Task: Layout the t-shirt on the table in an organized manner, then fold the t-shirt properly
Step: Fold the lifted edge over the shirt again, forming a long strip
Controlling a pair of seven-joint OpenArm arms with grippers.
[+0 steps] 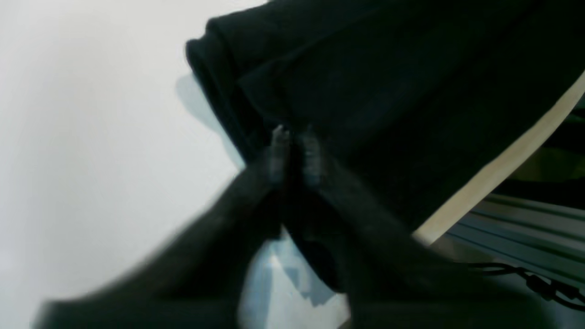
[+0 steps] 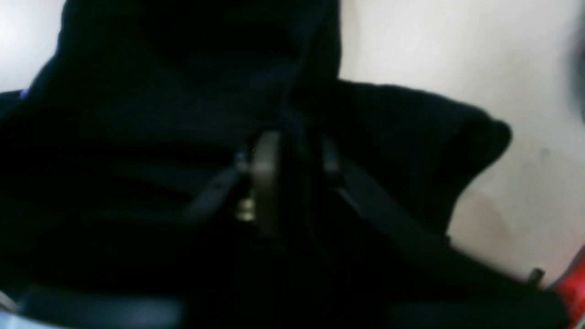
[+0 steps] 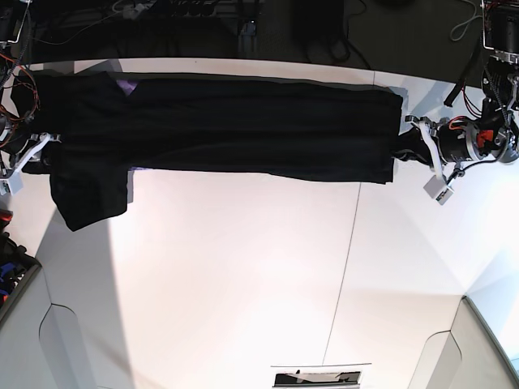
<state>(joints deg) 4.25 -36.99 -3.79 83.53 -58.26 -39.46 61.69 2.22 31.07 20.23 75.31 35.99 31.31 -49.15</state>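
The black t-shirt [image 3: 235, 130] lies stretched in a long band along the far side of the white table [image 3: 243, 275], with one sleeve [image 3: 85, 203] drooping toward the near side at the left. A sliver of purple [image 3: 126, 85] shows at its far left edge. My left gripper [image 1: 295, 137] is shut on the shirt's hem [image 1: 388, 91] near the table's edge; in the base view it [image 3: 405, 148] is at the band's right end. My right gripper [image 2: 288, 151] is shut on bunched black cloth [image 2: 388, 128]; in the base view it [image 3: 36, 158] is at the left end.
A thin dark seam [image 3: 345, 259] runs across the table. The table's beige edge strip [image 1: 502, 164] and a metal rail [image 1: 525, 214] lie just beyond my left gripper. Cables and dark gear [image 3: 203, 16] sit past the far edge. A bin [image 3: 12, 279] stands at the left.
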